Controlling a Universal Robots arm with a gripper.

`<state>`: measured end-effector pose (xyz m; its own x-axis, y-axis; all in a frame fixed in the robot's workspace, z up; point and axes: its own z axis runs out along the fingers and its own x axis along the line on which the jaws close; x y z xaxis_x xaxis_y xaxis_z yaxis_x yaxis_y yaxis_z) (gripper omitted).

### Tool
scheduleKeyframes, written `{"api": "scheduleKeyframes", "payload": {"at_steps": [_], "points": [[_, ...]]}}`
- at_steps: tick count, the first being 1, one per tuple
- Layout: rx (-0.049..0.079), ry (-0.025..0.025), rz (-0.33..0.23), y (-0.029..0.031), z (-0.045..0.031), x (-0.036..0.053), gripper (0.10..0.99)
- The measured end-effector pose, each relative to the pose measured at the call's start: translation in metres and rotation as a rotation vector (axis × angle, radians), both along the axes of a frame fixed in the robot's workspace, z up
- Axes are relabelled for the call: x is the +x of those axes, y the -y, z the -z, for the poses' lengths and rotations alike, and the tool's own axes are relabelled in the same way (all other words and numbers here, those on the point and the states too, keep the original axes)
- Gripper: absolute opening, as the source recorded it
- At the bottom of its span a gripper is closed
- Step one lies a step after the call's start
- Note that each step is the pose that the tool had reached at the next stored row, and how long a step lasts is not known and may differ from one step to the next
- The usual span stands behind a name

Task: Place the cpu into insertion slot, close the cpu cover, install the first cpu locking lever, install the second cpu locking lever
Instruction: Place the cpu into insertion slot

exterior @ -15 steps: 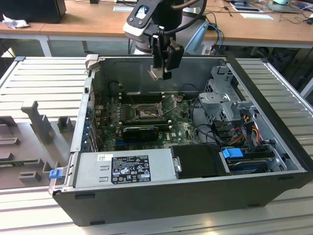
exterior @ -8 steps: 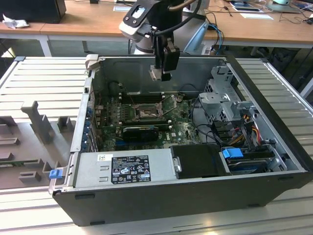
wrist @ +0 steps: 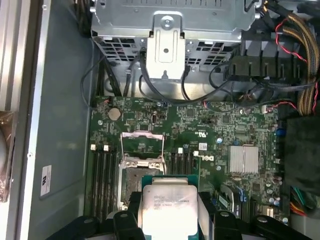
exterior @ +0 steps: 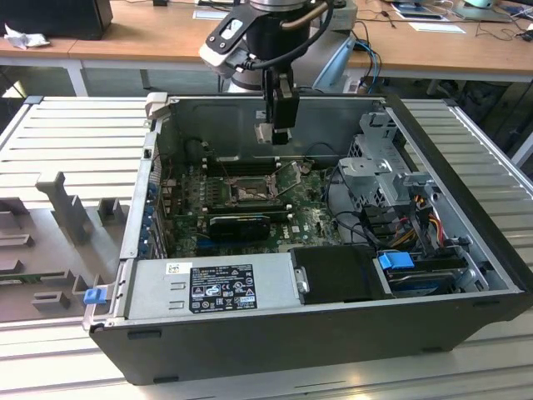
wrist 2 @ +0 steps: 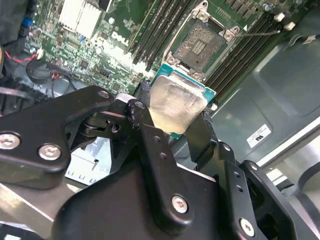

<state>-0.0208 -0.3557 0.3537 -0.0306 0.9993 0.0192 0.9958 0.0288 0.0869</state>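
Both wrist views show me the gripper (wrist 2: 174, 120) clamped on the cpu (wrist 2: 177, 102), fingers (wrist 2: 145, 97) pressing its opposite edges. Past the fingertips the insertion slot (wrist 2: 202, 44) lies bare, apart from the chip. The first wrist view adds the cpu cover (wrist: 144, 160) swung open beyond the slot. The exterior view gives height: fingers well above the motherboard (exterior: 308, 221), inside an open computer case (exterior: 275, 333) on a ribbed grey table (exterior: 75, 133), wooden desks (exterior: 150, 37) behind.

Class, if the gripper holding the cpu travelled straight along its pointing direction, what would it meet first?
Probably the motherboard, at or beside the open insertion slot; the gripper with the cpu hangs above it, though depth is unclear.
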Motion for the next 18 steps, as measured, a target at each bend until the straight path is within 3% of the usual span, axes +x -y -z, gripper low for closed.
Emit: {"api": "scheduleKeyframes", "payload": {"at_steps": [11, 18], "points": [[0.001, -0.0055, 0.029, -0.0003, 0.0271, 0.0005, 0.529], [0.001, -0.0051, -0.029, -0.0037, 0.0474, -0.0013, 0.529]]}}
